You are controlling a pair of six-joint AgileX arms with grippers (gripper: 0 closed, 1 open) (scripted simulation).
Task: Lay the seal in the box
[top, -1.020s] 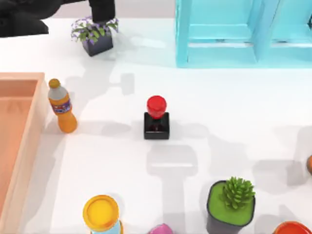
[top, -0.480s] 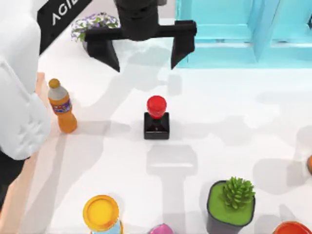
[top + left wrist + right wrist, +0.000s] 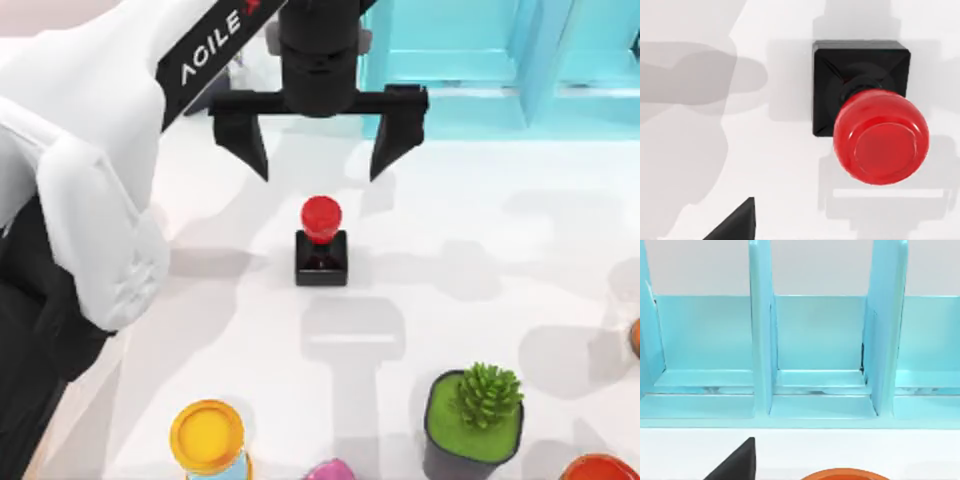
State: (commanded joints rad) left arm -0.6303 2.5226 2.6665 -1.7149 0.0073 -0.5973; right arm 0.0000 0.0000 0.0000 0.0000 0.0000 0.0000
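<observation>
The seal (image 3: 321,240), a red round knob on a black square base, stands upright near the middle of the white table. My left gripper (image 3: 320,172) hovers open just behind and above it, its two black fingers spread wider than the seal. In the left wrist view the seal (image 3: 880,137) lies close below, with one fingertip (image 3: 737,222) off to its side and nothing between the fingers. The box is hidden under my left arm at the table's left. My right gripper (image 3: 800,472) faces the cyan shelf, one finger (image 3: 737,462) set far to the side.
A cyan shelf frame (image 3: 480,70) stands at the back right. Along the front edge are a yellow-lidded container (image 3: 207,437), a pink object (image 3: 330,470), a green plant in a dark pot (image 3: 475,420) and an orange rim (image 3: 600,468).
My left arm swung in from the back left and brought its open gripper over the seal. It now covers the box, the orange bottle and the purple plant. The seal has not moved.
</observation>
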